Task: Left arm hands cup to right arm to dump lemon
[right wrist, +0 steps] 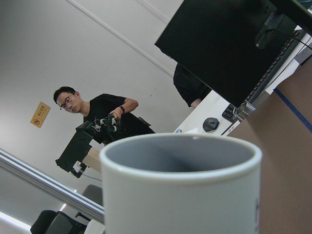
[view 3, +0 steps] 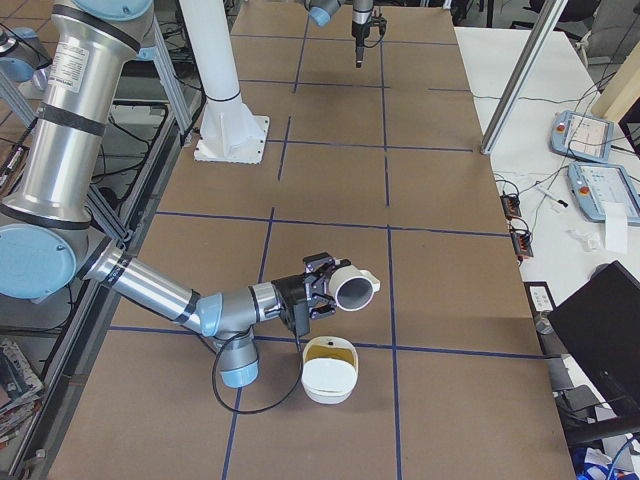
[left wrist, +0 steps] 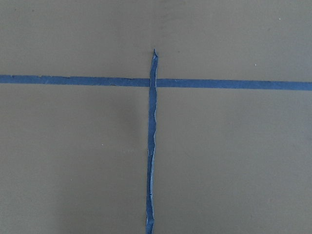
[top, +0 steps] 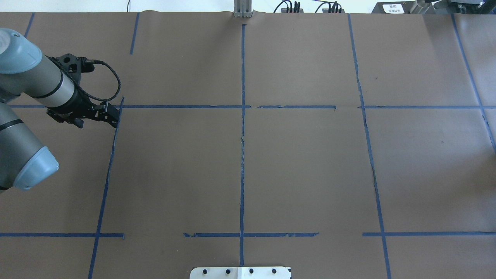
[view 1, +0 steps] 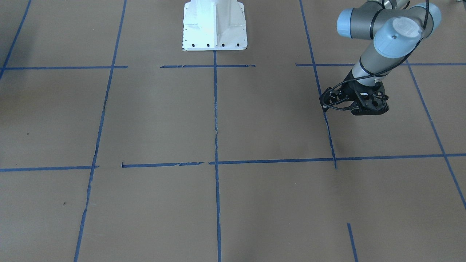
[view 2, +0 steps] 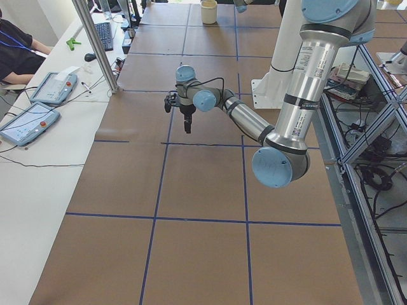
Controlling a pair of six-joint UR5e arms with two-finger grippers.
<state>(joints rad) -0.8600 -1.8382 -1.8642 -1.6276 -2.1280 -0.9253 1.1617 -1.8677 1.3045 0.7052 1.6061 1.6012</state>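
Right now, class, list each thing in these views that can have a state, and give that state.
left gripper: empty, pointing down above the table; jaws open.
right gripper: closed on the cup, holding it.
cup: off the table, tipped on its side; nothing seen inside.
white bowl: upright on the table, yellowish inside.
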